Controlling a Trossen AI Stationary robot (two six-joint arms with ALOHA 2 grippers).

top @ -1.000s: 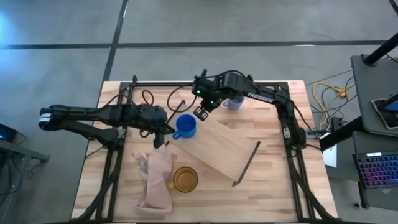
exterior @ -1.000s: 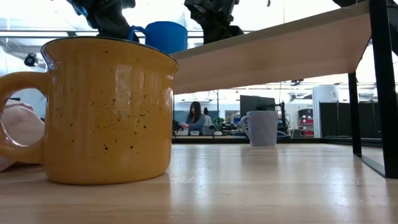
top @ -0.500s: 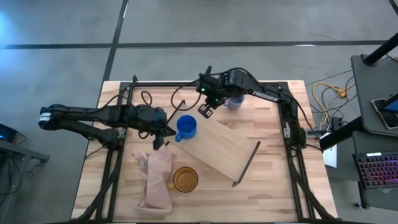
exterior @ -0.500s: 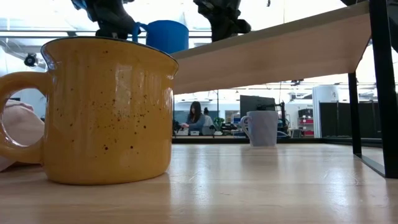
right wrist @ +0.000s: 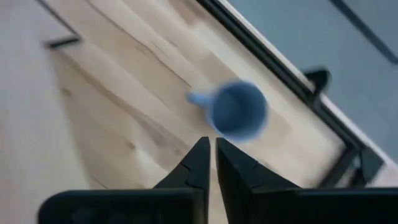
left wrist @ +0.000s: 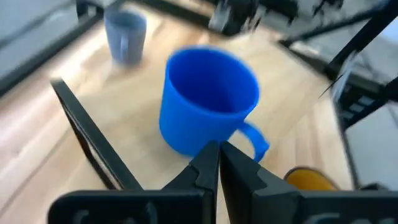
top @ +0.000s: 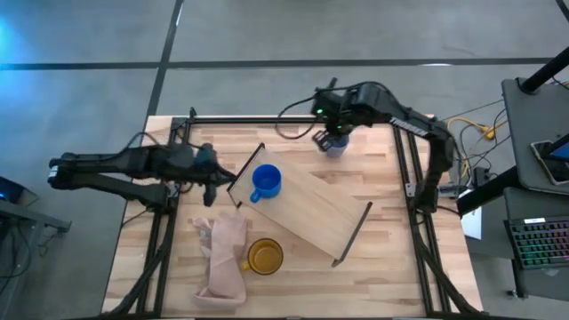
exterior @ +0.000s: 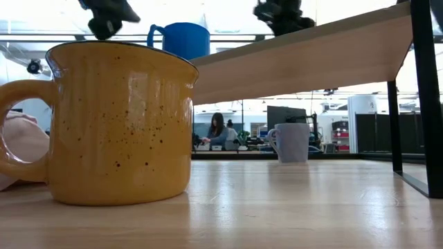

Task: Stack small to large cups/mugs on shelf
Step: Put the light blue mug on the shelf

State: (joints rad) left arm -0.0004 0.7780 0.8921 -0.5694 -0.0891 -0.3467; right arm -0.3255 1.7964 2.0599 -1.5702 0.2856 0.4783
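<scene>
The bright blue mug (top: 266,181) stands upright on the left end of the light-wood shelf (top: 320,209), its handle toward my left gripper. My left gripper (top: 222,180) is shut and empty, just left of the shelf; its fingertips (left wrist: 217,149) point at the blue mug (left wrist: 208,99). My right gripper (top: 322,140) is shut and empty, above and just left of the grey-blue mug (top: 336,147), which stands on the table at the far side and shows below it in the right wrist view (right wrist: 237,112). The yellow-orange mug (top: 264,256) stands on the table near the front.
A pale pink cloth (top: 224,258) lies crumpled left of the yellow-orange mug. The shelf lies slantwise across the table, with black end frames (top: 353,233). In the low view the yellow-orange mug (exterior: 118,124) stands close in front, the shelf (exterior: 297,59) above it. A person sits in the room behind.
My left gripper has drawn back toward the table's left edge, away from the blue mug's handle; the mug stays upright on the shelf. My right gripper has swung from beside the blue mug toward the table's far right, to the grey-blue mug.
</scene>
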